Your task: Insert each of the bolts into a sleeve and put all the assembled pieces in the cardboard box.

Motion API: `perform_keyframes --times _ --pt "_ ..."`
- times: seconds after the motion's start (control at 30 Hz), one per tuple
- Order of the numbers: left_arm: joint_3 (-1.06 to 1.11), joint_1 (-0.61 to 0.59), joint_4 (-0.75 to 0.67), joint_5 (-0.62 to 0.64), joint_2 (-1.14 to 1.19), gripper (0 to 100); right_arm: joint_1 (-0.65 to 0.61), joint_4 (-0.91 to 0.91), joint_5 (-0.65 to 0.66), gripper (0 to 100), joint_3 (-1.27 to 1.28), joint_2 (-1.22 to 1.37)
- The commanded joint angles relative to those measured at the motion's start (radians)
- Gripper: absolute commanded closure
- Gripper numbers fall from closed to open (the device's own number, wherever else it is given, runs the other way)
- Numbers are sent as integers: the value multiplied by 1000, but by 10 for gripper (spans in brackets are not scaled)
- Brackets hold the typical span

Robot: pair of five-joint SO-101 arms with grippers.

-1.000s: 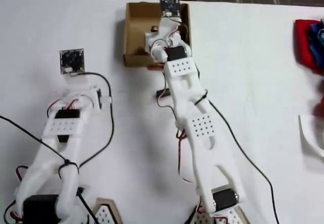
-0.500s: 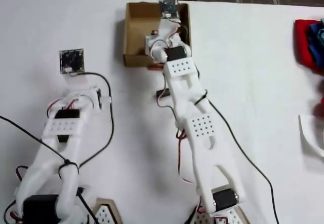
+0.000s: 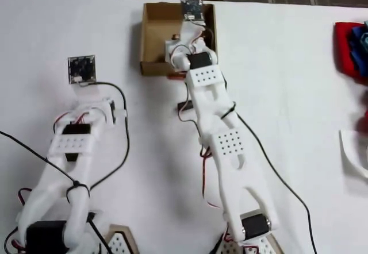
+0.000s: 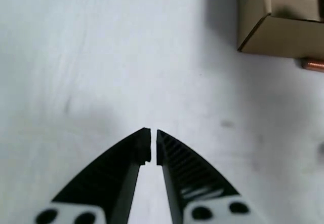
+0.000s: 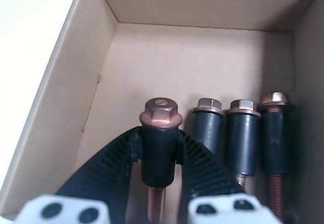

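**While the right gripper clamps a sleeved bolt inside the box, the drop spot beside it decides the move**

Since the right gripper [image 5: 159, 142] has its jaws closed on the black sleeve [image 5: 158, 155], the held piece lies straight between the fingers. Its long axis runs along the fingers. The copper bolt head [image 5: 160, 113] points away from the wrist toward the far box wall, and the threaded end trails back toward the wrist. The piece looks to be just above the floor of the cardboard box [image 5: 61, 107]; I cannot tell if it touches.

Just past one finger's outer side lie three assembled pieces [image 5: 243, 133], side by side. They are parallel to the held one, heads the same way, and fill the strip out to the nearer box wall. Off the other finger's side the floor is bare cardboard. My judgement: letting go here, or nudging toward that bare side, lays it in line with the row. The risk is that the opening finger bumps the nearest piece.

The left gripper [image 4: 153, 145] is pressed together on nothing, over the white table [image 4: 76, 57]. Ahead of it and off to one side is the box corner. A copper piece [image 4: 313, 64], likely a bolt, lies just outside the box wall, and the right arm is the nearer one to it.
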Motion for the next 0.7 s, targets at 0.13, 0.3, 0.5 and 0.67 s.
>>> perform_keyframes --times 0.13,0.3,0.5,0.67 --pt "-2 5 -11 -8 -3 954 10 58 2 838 -20 -24" --pt "-2 5 -11 -8 -3 954 12 65 2 868 -28 -31" --pt "-2 5 -11 -8 -3 954 18 71 2 965 -149 -28" --pt "-2 5 -11 -8 -3 954 -12 68 2 980 -166 -22"
